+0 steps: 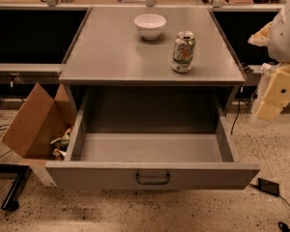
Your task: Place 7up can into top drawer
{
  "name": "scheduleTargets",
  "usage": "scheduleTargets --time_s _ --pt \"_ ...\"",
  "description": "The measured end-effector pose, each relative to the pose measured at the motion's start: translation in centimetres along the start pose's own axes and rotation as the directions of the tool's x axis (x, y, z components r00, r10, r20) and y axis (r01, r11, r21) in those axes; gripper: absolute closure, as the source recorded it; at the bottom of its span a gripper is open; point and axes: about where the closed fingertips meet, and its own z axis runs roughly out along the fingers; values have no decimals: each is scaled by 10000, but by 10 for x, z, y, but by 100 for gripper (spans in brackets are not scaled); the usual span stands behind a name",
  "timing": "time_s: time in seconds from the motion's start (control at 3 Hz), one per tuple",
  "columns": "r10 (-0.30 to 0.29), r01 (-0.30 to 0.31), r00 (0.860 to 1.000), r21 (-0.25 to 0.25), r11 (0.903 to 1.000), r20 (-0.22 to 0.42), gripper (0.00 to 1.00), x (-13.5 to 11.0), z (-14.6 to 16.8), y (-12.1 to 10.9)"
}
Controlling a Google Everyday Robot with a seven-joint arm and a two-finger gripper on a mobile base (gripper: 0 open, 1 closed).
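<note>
The white-and-green 7up can (183, 52) waits on the grey counter (111, 57), the grey metal top drawer (152, 151) already open, the tool (274, 96) mid-right, grip open.

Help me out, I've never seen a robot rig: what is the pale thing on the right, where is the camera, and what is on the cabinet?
There is only one picture, taken from above and in front of a grey cabinet. Where the camera is mounted can't be told.

The pale shapes at the right edge are the robot's single arm. Its lower cream-coloured end is the gripper, the part that grasps things. It hangs beside the cabinet's right side, well apart from everything on top.

On the cabinet top stand a white bowl and, nearer the front right, an upright can. The can is not held.

Below, the drawer is pulled wide open, and the can is not in it yet. A cardboard box with some items inside sits on the floor to the left.
</note>
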Motion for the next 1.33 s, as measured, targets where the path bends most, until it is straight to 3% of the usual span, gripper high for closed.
scheduleTargets --time_s 0.33,0.67,1.0,1.33 --pt "65 -66 9999 71 10000 135 0 -2 0 -5" --pt "405 -423 9956 188 9989 844 0 -14 7 -34" --pt "899 -916 9793 6 9958 1816 0 -28 33 -72" --pt "1757 -1658 9361 -583 9844 3047 0 -43 76 -106"
